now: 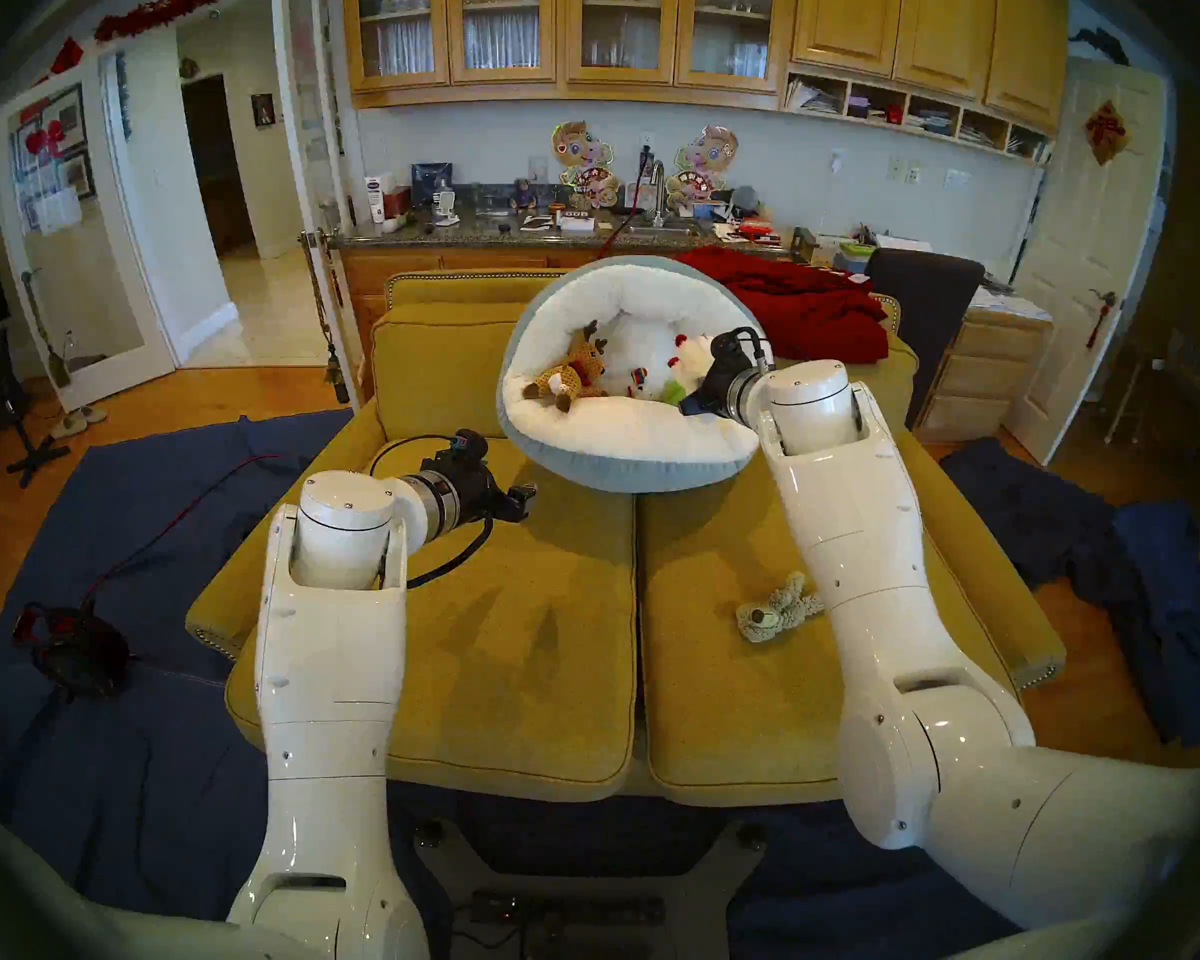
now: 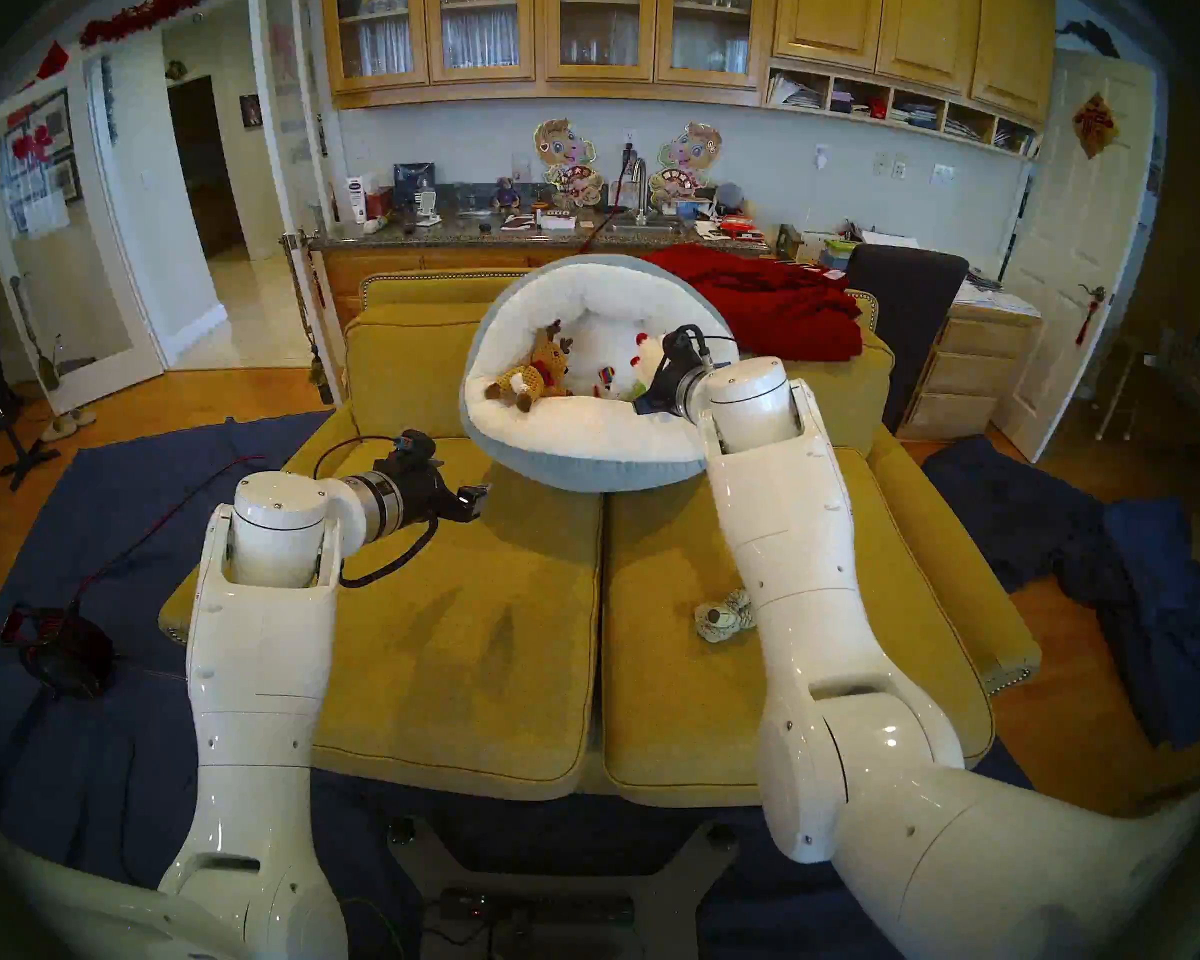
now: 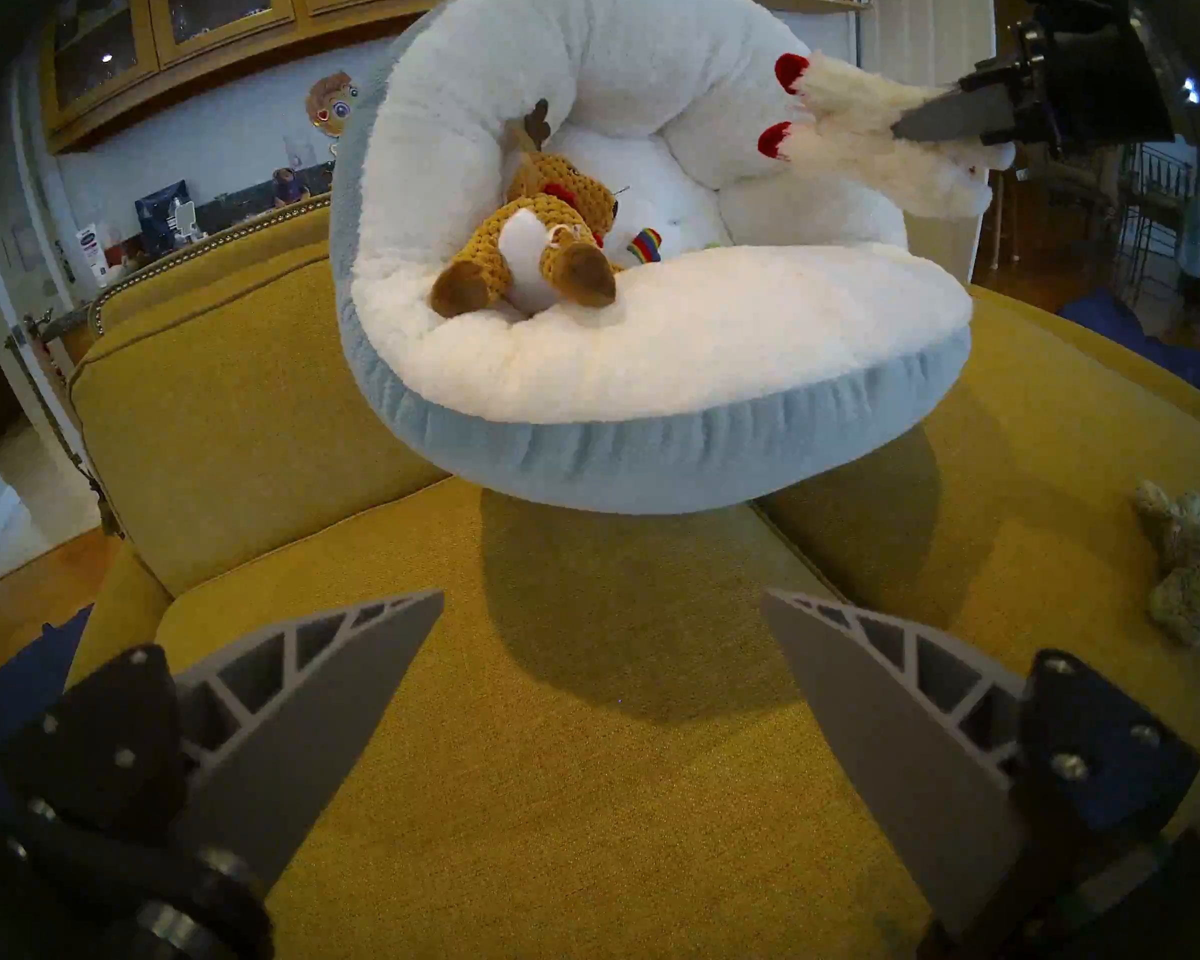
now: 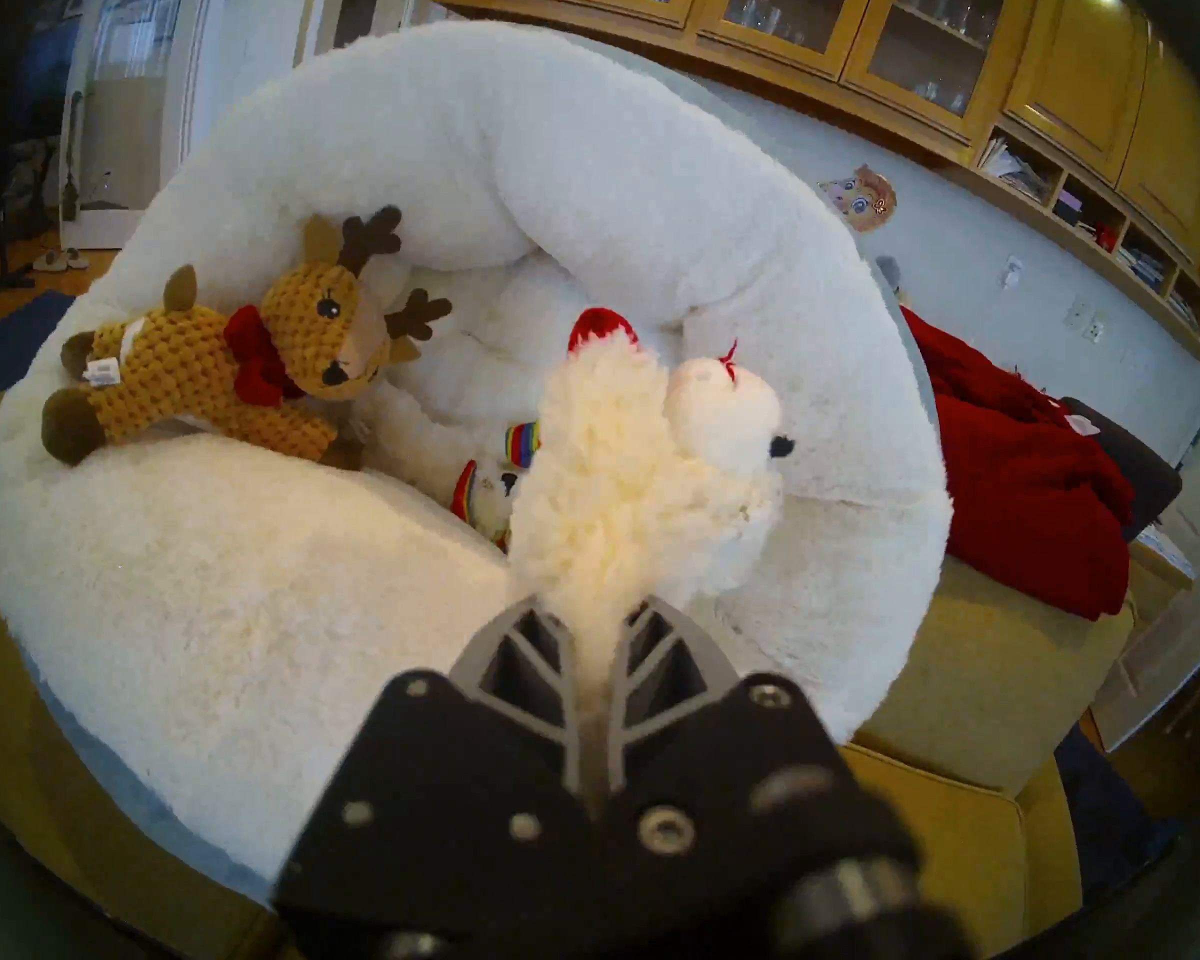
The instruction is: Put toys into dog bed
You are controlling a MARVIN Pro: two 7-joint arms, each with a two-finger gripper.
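The right gripper is reaching forward with jaws clamped; the left gripper is hovering, jaws spread.

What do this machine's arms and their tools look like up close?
Both arms are glossy white, rounded shells with small dark screws and silver wrist rings. Each ends in a black tool, the left tool and right tool, with two grey pointed, ribbed fingers. Black cables loop beside each wrist.

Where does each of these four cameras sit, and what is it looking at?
Head pair: high up, looking down on the sofa, both arms in view.
Left wrist: behind open jaws, facing the dog bed.
Right wrist: behind jaws shut on the white toy, over the bed.
All share the bed and the reindeer.
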